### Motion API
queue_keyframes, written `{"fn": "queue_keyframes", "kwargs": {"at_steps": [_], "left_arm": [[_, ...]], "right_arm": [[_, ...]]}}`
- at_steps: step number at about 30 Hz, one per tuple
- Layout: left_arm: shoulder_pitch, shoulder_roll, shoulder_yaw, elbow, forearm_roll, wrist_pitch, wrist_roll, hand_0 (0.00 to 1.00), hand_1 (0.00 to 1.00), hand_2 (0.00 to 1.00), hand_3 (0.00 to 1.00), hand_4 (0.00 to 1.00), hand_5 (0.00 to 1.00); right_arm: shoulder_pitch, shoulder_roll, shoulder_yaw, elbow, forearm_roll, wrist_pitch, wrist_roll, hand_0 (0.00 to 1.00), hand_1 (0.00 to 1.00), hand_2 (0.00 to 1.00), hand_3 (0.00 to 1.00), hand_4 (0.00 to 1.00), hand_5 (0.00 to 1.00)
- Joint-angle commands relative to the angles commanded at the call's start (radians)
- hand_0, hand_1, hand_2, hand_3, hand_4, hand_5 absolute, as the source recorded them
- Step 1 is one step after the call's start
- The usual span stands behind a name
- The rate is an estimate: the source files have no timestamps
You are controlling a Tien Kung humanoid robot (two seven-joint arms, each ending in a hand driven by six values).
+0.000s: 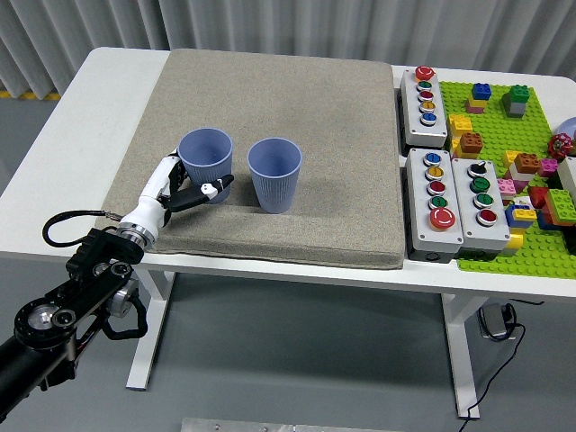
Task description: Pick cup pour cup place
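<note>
cams: single head view | pos: high, robot's side of white table (pixel 63 126) | facing: 12 o'clock, tilted down | range: mid, nearly full tabletop plus floor at 6 | overlap: n/a, one view only

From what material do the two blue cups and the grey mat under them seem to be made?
Left cup and right cup: likely matte plastic, judging by the even blue-grey colour, fine vertical ribs and lack of shine; coated paper is possible. Mat: looks like felt or short-pile fabric, with a speckled grey-beige, dull surface and soft, thick edges.
</note>
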Motion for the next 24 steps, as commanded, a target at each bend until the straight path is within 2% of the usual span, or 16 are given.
{"fn": "queue_keyframes", "kwargs": {"at_steps": [1, 6, 7, 12, 13, 18, 19, 24], "left_arm": [[-0.001, 0.0, 0.0, 0.001, 0.0, 0.001, 0.0, 0.808, 0.782, 0.895, 0.986, 0.894, 0.247], [-0.011, 0.003, 0.006, -0.001, 0.003, 0.006, 0.001, 0.808, 0.782, 0.895, 0.986, 0.894, 0.247], [-0.012, 0.003, 0.006, -0.001, 0.003, 0.006, 0.001, 0.781, 0.749, 0.86, 0.94, 0.894, 0.25], [-0.02, -0.001, 0.009, 0.005, -0.004, 0.012, -0.002, 0.781, 0.749, 0.86, 0.94, 0.894, 0.25], [-0.02, -0.001, 0.01, 0.006, -0.005, 0.014, -0.002, 0.754, 0.716, 0.779, 0.816, 0.894, 0.25], [-0.024, -0.006, 0.016, 0.012, -0.018, 0.026, -0.009, 0.754, 0.716, 0.779, 0.816, 0.894, 0.25], [-0.024, -0.007, 0.018, 0.014, -0.022, 0.029, -0.011, 0.742, 0.697, 0.738, 0.756, 0.894, 0.252], [-0.025, -0.009, 0.023, 0.018, -0.034, 0.041, -0.017, 0.742, 0.697, 0.738, 0.756, 0.894, 0.252]], "right_arm": [[0.001, 0.0, 0.0, 0.0, 0.0, 0.0, 0.0, 0.702, 0.65, 0.607, 0.601, 0.007, 0.384], [0.007, -0.001, -0.001, 0.0, 0.001, 0.0, 0.0, 0.702, 0.65, 0.607, 0.601, 0.007, 0.384], [0.008, -0.001, -0.001, 0.0, 0.001, 0.0, 0.0, 0.702, 0.65, 0.607, 0.6, 0.007, 0.385], [0.01, -0.002, -0.001, 0.0, 0.0, 0.0, 0.0, 0.702, 0.65, 0.607, 0.6, 0.007, 0.385], [0.01, -0.002, 0.0, 0.0, 0.0, 0.001, 0.0, 0.702, 0.65, 0.607, 0.6, 0.007, 0.382], [0.011, -0.001, 0.001, 0.0, -0.002, 0.001, -0.001, 0.702, 0.65, 0.607, 0.6, 0.007, 0.382], [0.011, -0.001, 0.001, 0.0, -0.003, 0.001, -0.001, 0.702, 0.65, 0.606, 0.6, 0.007, 0.382], [0.013, -0.002, 0.001, 0.0, -0.002, 0.001, -0.001, 0.702, 0.65, 0.606, 0.6, 0.007, 0.382]]}}
